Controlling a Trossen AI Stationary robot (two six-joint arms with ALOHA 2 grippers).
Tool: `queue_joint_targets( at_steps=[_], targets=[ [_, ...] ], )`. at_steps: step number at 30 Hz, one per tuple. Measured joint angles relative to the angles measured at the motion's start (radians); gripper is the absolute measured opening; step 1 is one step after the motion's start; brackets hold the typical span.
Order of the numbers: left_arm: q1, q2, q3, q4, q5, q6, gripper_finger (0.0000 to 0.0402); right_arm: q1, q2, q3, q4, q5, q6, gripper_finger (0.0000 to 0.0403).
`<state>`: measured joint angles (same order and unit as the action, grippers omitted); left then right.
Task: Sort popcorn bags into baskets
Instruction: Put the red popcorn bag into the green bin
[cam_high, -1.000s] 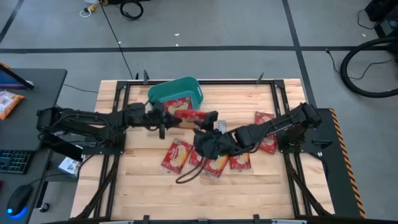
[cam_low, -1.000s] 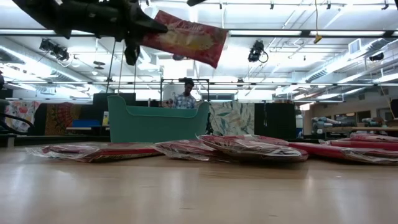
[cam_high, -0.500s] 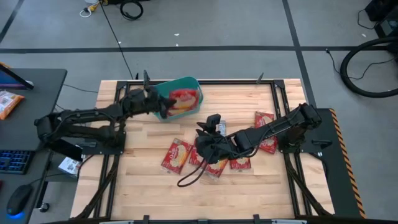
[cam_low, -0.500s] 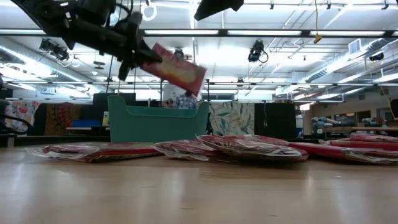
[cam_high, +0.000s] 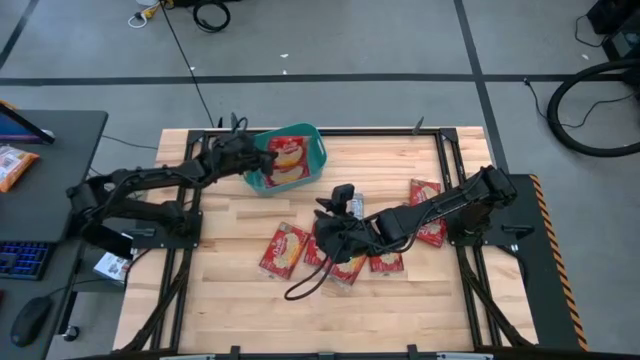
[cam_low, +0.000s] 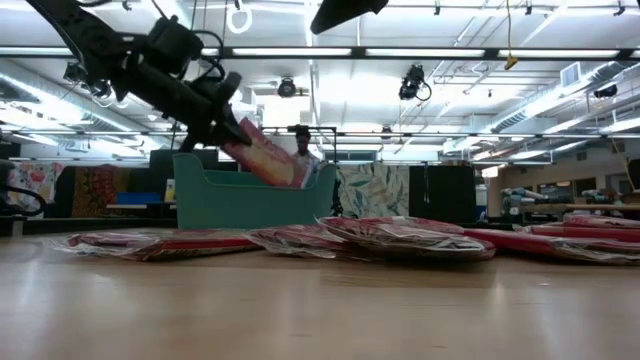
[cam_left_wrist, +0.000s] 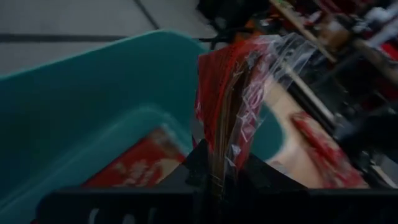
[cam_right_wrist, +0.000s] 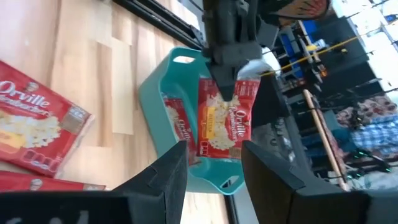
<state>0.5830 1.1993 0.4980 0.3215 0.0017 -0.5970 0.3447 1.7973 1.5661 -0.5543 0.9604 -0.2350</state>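
1. Overhead, the left pincer (cam_high: 262, 163) grips a popcorn bag (cam_right_wrist: 227, 121) reading "Orville" over the teal basket (cam_high: 315, 150) by the table's far edge.
2. Nearby, the right pincer (cam_high: 335, 205) hangs open above loose bags (cam_high: 283, 248) mid-table.
3. Another packet (cam_left_wrist: 134, 168) lies inside.

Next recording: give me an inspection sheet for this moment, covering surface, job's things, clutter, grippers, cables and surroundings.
Surface: wooden table, bare at the front.
Job's things: teal basket with a packet inside; held popcorn bag hanging over it; loose popcorn bags mid-table.
Clutter: small pale item near the right gripper.
Grippers: left gripper shut on the held popcorn bag; right gripper open, empty, above the loose bags.
Cables: black cable looping across the table.
Surroundings: desk with orange snack bag; person behind the basket.
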Motion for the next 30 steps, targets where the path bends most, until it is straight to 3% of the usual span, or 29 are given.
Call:
queue_joint_targets(
  at_steps=[8,22,30],
  targets=[
    [0.005,0.048,0.000,0.006,-0.005,-0.014,0.0064,0.000,0.000,0.000,0.000,-0.039,0.008,0.0156],
    [0.005,0.042,0.000,0.033,-0.097,0.058,0.0193,0.000,0.000,0.000,0.000,-0.073,0.035,0.0156],
    [0.002,0.012,0.000,0.134,-0.106,0.201,0.0206,0.000,0.000,0.000,0.000,-0.076,0.042,0.0156]
  ],
)
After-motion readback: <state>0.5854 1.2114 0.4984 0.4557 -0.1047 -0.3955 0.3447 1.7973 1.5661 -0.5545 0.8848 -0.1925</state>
